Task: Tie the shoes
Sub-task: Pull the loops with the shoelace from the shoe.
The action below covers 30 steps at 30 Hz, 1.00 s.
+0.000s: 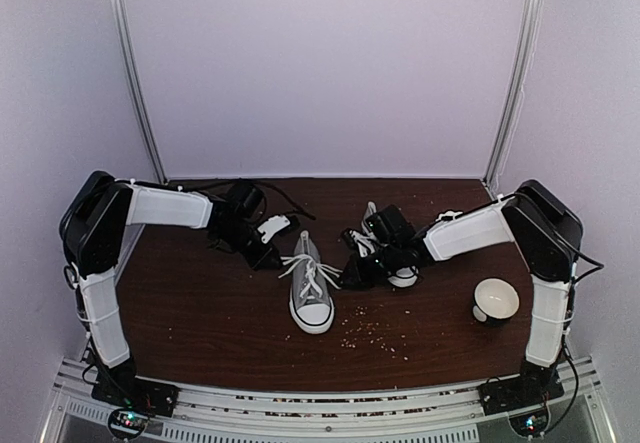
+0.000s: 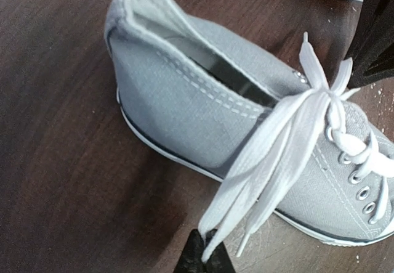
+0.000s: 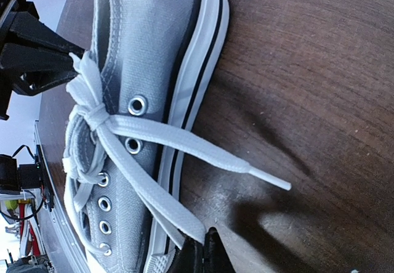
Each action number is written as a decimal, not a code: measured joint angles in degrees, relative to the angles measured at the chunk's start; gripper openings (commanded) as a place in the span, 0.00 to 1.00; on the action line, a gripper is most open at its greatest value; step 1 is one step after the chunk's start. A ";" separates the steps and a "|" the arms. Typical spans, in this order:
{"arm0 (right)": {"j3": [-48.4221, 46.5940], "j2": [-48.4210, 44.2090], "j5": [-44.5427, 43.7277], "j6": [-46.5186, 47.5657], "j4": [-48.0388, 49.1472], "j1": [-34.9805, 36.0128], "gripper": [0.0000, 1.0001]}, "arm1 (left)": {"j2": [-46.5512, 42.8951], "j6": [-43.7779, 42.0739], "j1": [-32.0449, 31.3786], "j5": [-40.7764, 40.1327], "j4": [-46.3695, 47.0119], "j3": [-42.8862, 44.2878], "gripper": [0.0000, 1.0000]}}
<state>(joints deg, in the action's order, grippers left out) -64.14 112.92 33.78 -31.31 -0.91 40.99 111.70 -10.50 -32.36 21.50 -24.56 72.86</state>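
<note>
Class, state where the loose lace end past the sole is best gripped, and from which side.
Probably the loose lace end just behind its tip, from the side away from the shoe: it juts past the sole, clear of the knot.

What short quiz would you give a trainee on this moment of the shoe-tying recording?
1. True or false: the left gripper and the right gripper each pinch a white lace of the grey shoe.
2. What stands on the right side of the table? A) scissors B) a white cup C) a red ball
3. Fill in: in the top view, that shoe's white toe cap points toward the table's ___ edge.
Key: 1 true; 2 B; 3 near.
</note>
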 measured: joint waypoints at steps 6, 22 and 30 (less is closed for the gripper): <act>0.50 0.02 -0.72 -0.37 0.59 -1.70 0.00 | 1.38 2.64 -0.13 1.33 -2.19 0.00 0.00; 2.16 1.09 0.33 -1.57 3.80 -2.03 0.22 | 3.89 3.61 -0.42 2.99 -3.15 1.07 0.22; 3.63 -7.34 -0.48 0.76 -1.57 -1.73 0.36 | -2.19 3.37 -0.33 2.80 -4.61 0.35 0.48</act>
<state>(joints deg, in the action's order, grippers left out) -60.51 105.58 33.30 -30.55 -2.48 39.27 109.51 -7.14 -32.69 24.29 -29.17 73.21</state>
